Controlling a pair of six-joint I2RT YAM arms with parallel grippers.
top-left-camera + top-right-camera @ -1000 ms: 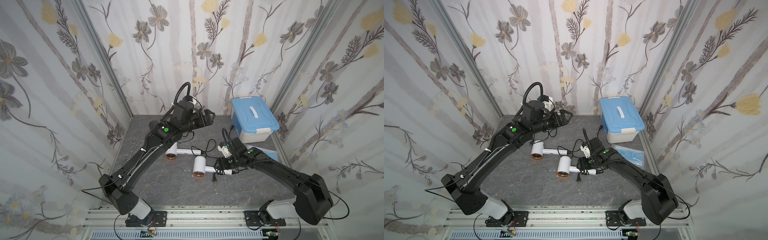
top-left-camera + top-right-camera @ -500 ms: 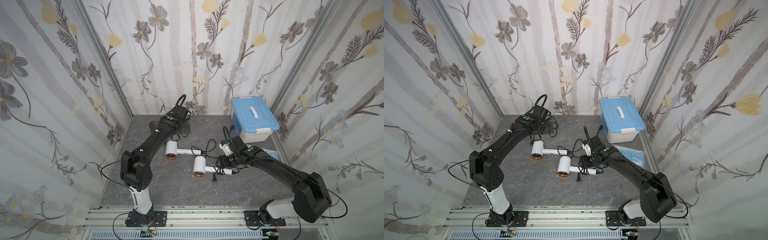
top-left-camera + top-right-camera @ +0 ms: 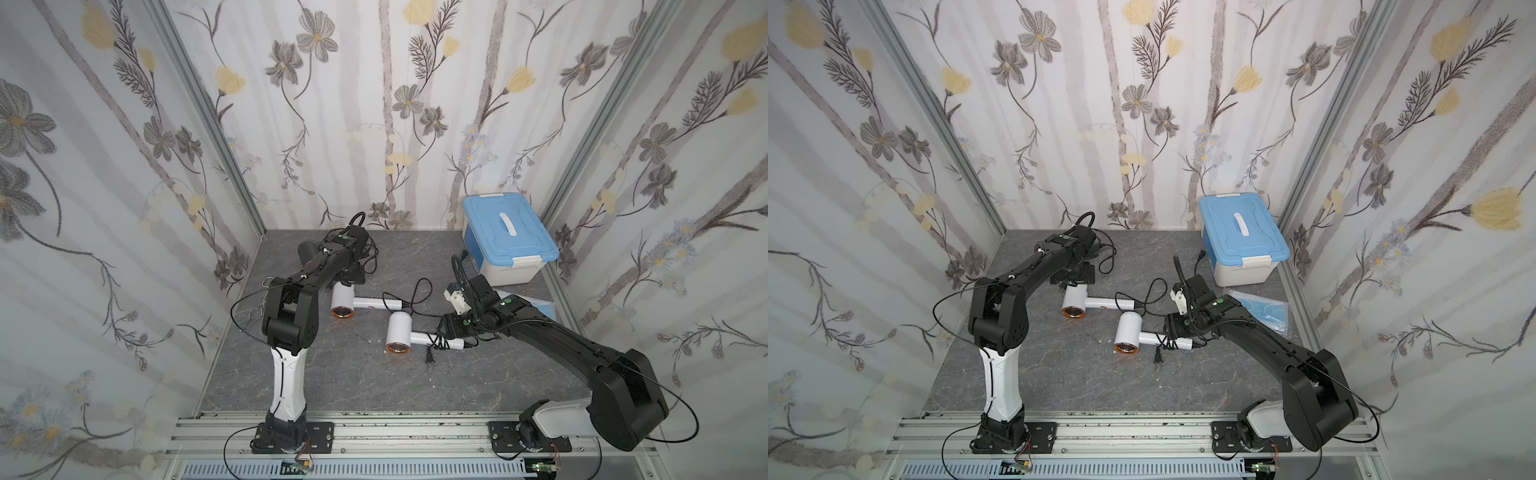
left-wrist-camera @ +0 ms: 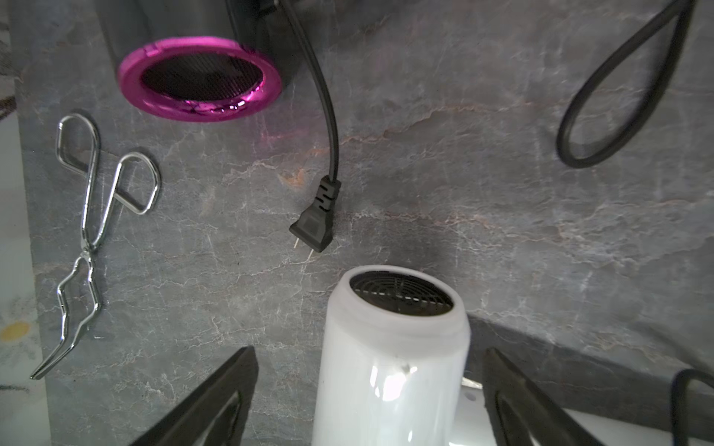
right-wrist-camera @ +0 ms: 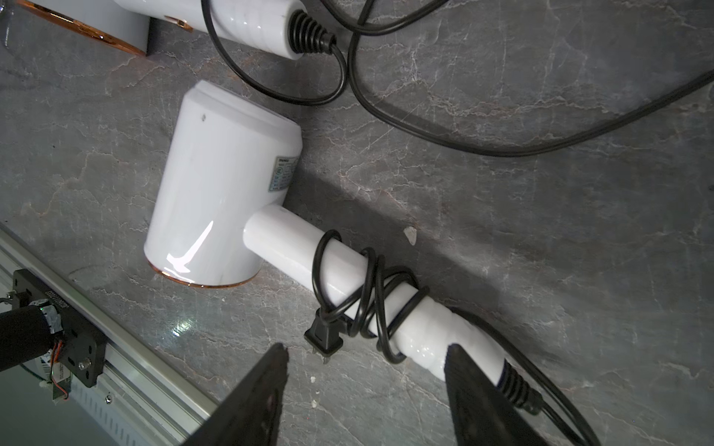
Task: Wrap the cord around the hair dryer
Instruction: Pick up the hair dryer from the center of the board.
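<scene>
— Left arm has dropped from up high to the back of the table (image 3: pixel 332 374) in the last second; right arm barely shifted. Jaws?
— Left gripper (image 4: pixel 367 351): apart, straddling the barrel of the back white dryer (image 4: pixel 390 386), not touching. Right gripper (image 5: pixel 365 347): apart too, over the handle end of the front white dryer (image 5: pixel 220 193); one finger overlaps the handle, contact unclear.
— Cord?
— Cord (image 5: pixel 371 297) coiled round that front handle, plug (image 5: pixel 324 338) hanging off the coils.
— View differences?
— Left wrist shows tongs (image 4: pixel 89 216) and a pink-rimmed black dryer (image 4: pixel 199 77) clearly. Both top views hide the jaws under the wrists; coils read only as a dark tangle.
</scene>
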